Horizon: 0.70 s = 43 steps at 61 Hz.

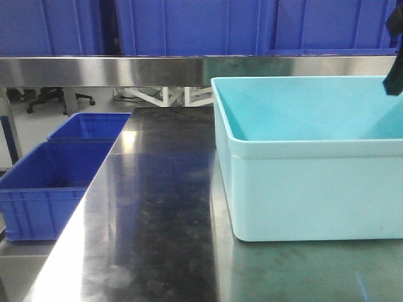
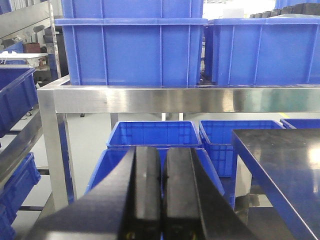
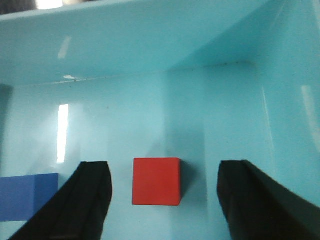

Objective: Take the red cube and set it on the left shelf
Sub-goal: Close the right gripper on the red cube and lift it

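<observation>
Right hand (image 3: 165, 170) open, red cube (image 3: 156, 181) wrist-view only

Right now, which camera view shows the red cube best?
The right wrist view: the red cube lies on the floor of the cyan tub, between the open jaws of the right gripper. In the front view the tub's wall hides it. The left wrist view does not show it.

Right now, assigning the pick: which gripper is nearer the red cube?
Right. The right gripper, open, frames the red cube in the tub; the left gripper faces the shelf.
</observation>
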Available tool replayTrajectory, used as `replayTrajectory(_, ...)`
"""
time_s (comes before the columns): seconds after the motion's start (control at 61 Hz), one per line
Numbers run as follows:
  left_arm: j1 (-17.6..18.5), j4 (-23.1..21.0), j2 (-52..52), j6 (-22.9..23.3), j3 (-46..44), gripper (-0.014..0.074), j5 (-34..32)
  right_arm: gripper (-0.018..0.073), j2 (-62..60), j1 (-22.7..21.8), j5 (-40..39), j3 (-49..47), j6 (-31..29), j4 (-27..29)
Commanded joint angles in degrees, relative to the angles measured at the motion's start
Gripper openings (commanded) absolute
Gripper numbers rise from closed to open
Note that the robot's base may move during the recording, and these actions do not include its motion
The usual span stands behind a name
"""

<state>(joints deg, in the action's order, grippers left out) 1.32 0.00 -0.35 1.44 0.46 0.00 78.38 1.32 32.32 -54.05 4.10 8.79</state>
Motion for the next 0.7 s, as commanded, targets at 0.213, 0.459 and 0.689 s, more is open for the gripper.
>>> replayTrajectory(0.213, -0.1, 0.0, -0.8, 0.0, 1.4, 0.0101, -5.0, 0.0587, 3.0, 4.1, -3.3, -2.2, -0.1, 0.6)
replayTrajectory(0.459, -0.1, 0.0, -0.8, 0.0, 1.4, 0.0101, -5.0, 0.0587, 5.8, 4.8, -2.4, -2.2, -0.1, 0.6)
replayTrajectory(0.689, -0.1, 0.0, -0.8, 0.0, 1.4, 0.0101, -5.0, 0.0587, 6.2, 4.8, -2.8, -2.2, -0.1, 0.1)
